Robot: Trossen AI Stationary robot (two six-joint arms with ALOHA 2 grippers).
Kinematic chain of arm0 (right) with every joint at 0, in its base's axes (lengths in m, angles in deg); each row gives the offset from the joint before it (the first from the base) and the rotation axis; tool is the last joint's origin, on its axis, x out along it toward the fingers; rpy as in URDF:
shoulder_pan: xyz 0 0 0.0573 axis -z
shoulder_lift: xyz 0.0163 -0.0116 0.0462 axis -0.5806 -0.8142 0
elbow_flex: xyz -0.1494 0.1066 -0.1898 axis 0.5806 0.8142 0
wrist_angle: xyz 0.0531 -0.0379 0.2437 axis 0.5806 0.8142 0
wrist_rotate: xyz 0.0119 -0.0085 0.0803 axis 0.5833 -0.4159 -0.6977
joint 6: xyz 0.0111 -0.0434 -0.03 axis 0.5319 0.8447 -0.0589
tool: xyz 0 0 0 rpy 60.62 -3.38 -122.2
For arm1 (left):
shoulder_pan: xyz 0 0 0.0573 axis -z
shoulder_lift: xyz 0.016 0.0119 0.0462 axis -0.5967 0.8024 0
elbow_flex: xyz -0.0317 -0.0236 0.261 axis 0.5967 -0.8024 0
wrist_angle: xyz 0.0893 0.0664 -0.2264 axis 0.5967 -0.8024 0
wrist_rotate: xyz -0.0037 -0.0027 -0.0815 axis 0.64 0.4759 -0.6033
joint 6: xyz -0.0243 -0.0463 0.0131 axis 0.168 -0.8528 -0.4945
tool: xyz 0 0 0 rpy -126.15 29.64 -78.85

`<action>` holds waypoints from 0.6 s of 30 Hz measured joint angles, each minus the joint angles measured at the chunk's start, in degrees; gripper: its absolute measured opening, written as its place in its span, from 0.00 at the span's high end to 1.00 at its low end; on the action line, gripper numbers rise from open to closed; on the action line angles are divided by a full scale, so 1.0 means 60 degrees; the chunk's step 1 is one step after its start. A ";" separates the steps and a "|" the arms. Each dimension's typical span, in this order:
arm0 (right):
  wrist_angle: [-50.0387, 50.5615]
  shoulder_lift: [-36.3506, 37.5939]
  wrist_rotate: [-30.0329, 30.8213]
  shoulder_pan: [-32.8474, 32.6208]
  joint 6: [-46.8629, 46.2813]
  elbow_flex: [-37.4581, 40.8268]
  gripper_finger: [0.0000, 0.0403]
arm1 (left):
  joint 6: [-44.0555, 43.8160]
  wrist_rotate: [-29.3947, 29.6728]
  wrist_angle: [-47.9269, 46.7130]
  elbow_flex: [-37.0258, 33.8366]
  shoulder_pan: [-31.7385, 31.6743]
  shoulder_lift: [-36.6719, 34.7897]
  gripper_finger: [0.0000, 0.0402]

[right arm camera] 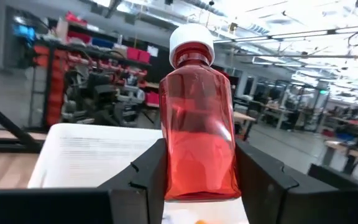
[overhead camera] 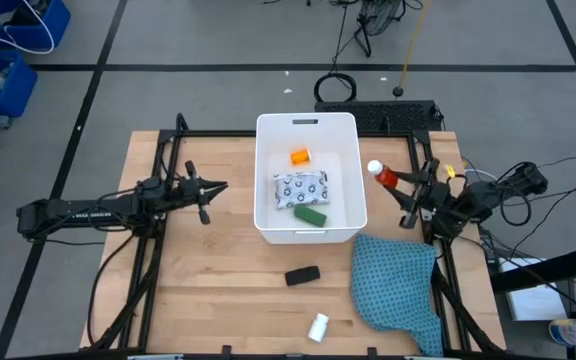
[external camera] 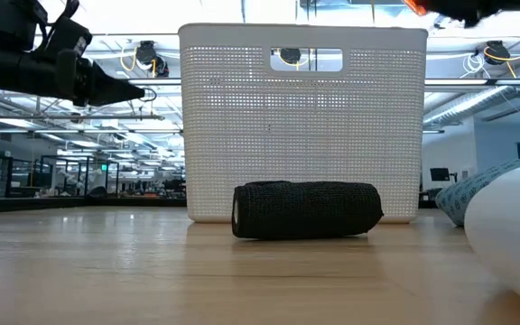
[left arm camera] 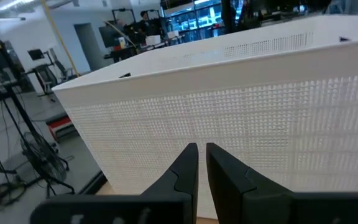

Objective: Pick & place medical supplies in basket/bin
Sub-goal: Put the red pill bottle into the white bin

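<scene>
The white bin (overhead camera: 306, 178) stands mid-table and holds an orange vial (overhead camera: 299, 156), a white dotted packet (overhead camera: 300, 188) and a green oblong (overhead camera: 311, 214). A black oblong (overhead camera: 303, 275) lies on the wood in front of the bin, and a small white bottle (overhead camera: 318, 326) lies near the front edge. My right gripper (overhead camera: 400, 182) is just right of the bin's right wall, shut on the small red bottle (overhead camera: 383, 175). My left gripper (overhead camera: 223, 187) hovers shut and empty, left of the bin, pointing at its wall (left arm camera: 260, 112). My right gripper pinches the red bottle's lower body (right arm camera: 199, 180) between its two fingers (right arm camera: 151, 171), one on each flat side. The fingers come almost level from the table's right and lie along the bottle. Its white cap (right arm camera: 191, 40) points away toward the bin, and the bottle is lifted clear of the table.
A teal blue cloth (overhead camera: 398, 285) lies crumpled at the front right, under and in front of my right arm. Dark frame rails run along both table sides. Bare wood lies left of the bin and around the black oblong (external camera: 307, 210).
</scene>
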 joint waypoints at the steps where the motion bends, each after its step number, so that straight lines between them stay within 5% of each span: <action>1: 0.0030 -0.0314 -0.0001 0.0063 0.0155 -0.0317 0.63 | 0.0163 0.0014 -0.0004 0.0000 0.0004 0.0000 0.91; 6: 0.0810 -0.2428 0.0022 0.0725 0.0909 -0.2753 0.62 | 0.0638 0.0078 0.0156 0.0000 0.0003 0.0000 0.91; 13: 0.5576 -0.6188 -0.0081 0.3006 0.0171 -0.7493 0.63 | 0.0635 0.0078 0.0441 0.0000 0.0001 0.0000 0.91; 18: 0.8035 -0.8583 -0.2765 0.5182 -0.0451 -1.0512 0.62 | 0.0627 0.0074 0.0492 0.0000 0.0004 0.0000 0.91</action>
